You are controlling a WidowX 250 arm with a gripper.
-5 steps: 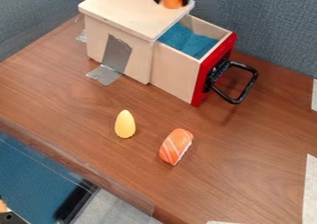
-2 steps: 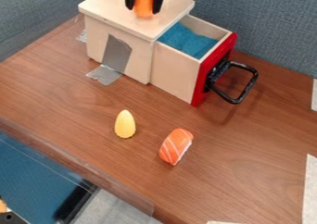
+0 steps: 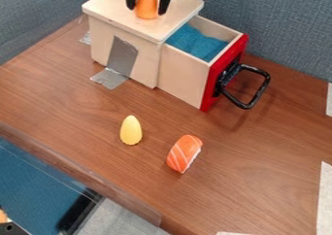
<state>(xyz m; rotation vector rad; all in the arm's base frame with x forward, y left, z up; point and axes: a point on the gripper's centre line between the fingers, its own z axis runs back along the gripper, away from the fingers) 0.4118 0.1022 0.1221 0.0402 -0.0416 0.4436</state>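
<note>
Above the wooden box (image 3: 120, 15) | hand (image 3: 146, 10) pointing down | open around orange object (image 3: 147, 5)

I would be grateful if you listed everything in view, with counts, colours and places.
Boxy wooden cabinet: one, pale, table's back
Open wooden drawer: one, pale, red-fronted, cabinet's right
Looped handle: one, black, drawer front
Fabric-like lining: one, blue, inside drawer
Smooth rounded object: one, orange, on cabinet
Toy corn cob: one, yellow, mid-table
Toy salmon sushi: one, orange-white, beside corn
Wood-grained table: one, brown, underneath
Fabric partitions: blue-grey, behind
Two-finger gripper: one, black, above cabinet
</note>
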